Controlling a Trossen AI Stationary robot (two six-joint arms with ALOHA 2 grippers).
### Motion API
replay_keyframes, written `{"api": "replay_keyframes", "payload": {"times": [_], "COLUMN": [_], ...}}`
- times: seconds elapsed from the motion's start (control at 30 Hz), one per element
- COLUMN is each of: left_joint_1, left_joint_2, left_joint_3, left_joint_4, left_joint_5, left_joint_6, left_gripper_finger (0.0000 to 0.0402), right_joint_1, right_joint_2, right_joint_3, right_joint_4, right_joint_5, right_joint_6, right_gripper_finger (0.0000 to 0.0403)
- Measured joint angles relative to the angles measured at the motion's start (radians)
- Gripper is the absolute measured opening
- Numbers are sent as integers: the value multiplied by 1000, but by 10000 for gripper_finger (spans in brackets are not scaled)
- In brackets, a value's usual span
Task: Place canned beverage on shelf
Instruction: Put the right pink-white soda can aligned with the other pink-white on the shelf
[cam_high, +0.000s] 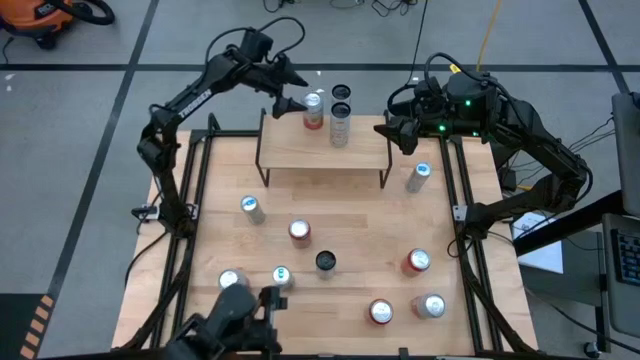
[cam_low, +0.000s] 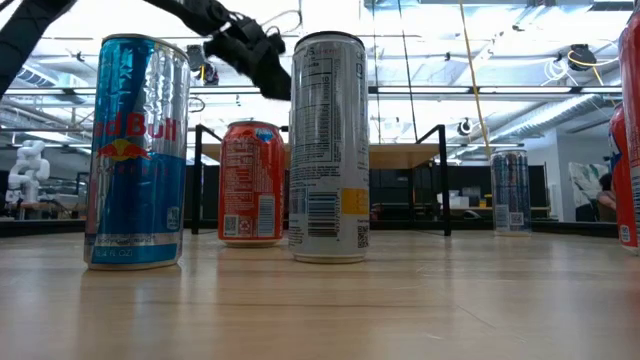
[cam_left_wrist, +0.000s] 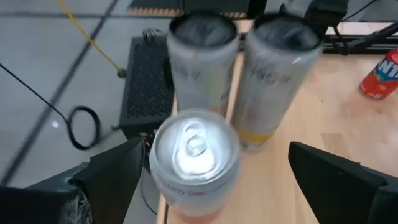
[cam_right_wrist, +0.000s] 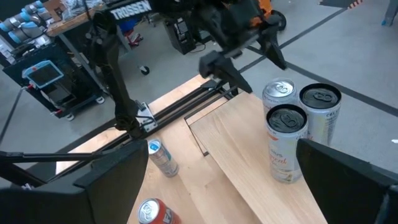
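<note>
Grey concrete floor (cam_high: 80, 150) with dark tape lines. Orange shop vac (cam_high: 45, 18) in one corner. Yellow cable (cam_high: 487, 35) trails across floor. Open ceiling with bright strip lights (cam_low: 500, 45); cart with monitor (cam_right_wrist: 43, 78) nearby.

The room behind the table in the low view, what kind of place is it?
Probably a robotics lab or workshop. The low view shows an open ceiling with bright lights and pipes, a white robot arm standing at the far left, and workbenches with equipment behind the cans.
</note>
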Motion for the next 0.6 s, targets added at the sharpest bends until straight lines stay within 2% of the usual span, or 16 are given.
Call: {"api": "replay_keyframes", "payload": {"times": [0.33, 0.6], "left_joint_1": [-31, -176], "left_joint_2": [-205, -363], "left_joint_3": [0, 1], "left_joint_4": [-33, -46], "left_joint_5": [-129, -205], "left_joint_6": [-104, -313], "left_gripper_finger": [395, 395], "right_joint_1": [0, 0], "right_joint_2": [0, 0], "right_joint_3": [0, 0], "right_joint_4": [-10, -89], "right_joint_5": [-1, -15], "right_joint_6": [-27, -28], "right_gripper_finger": [389, 389]}}
